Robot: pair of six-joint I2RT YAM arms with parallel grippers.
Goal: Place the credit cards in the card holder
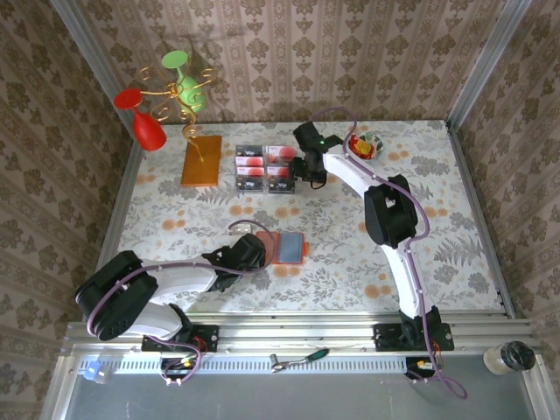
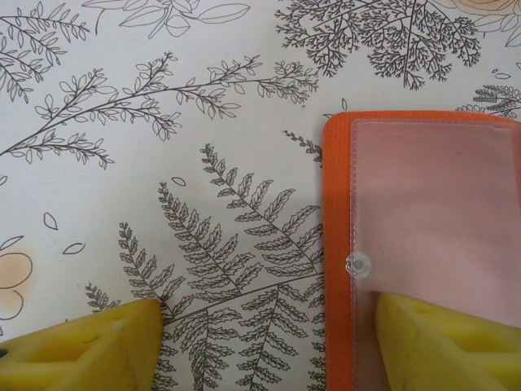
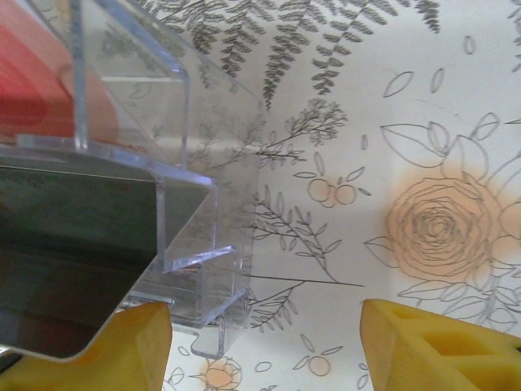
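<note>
The card holder (image 1: 289, 248) lies open on the tablecloth, orange with a grey-blue inside. My left gripper (image 1: 261, 250) is at its left edge. In the left wrist view the left gripper (image 2: 269, 303) is open and straddles the holder's orange border (image 2: 337, 244), one yellow finger (image 2: 444, 342) over the clear pocket, the other over bare cloth. The credit cards (image 1: 264, 168) stand in a clear tray (image 1: 262, 183) at the back. My right gripper (image 1: 309, 174) is open beside its right end. In the right wrist view a black card (image 3: 73, 244) and a reddish card (image 3: 37, 90) sit behind the tray wall (image 3: 203, 269), with the gripper (image 3: 264, 308) holding nothing.
An orange-brown board (image 1: 201, 160) with a gold wire stand holding a red glass (image 1: 144, 122) and a green glass (image 1: 185, 83) stands at the back left. A small bowl (image 1: 366, 146) sits at the back right. A wrench-like tool and a cup (image 1: 507, 357) lie by the near rail.
</note>
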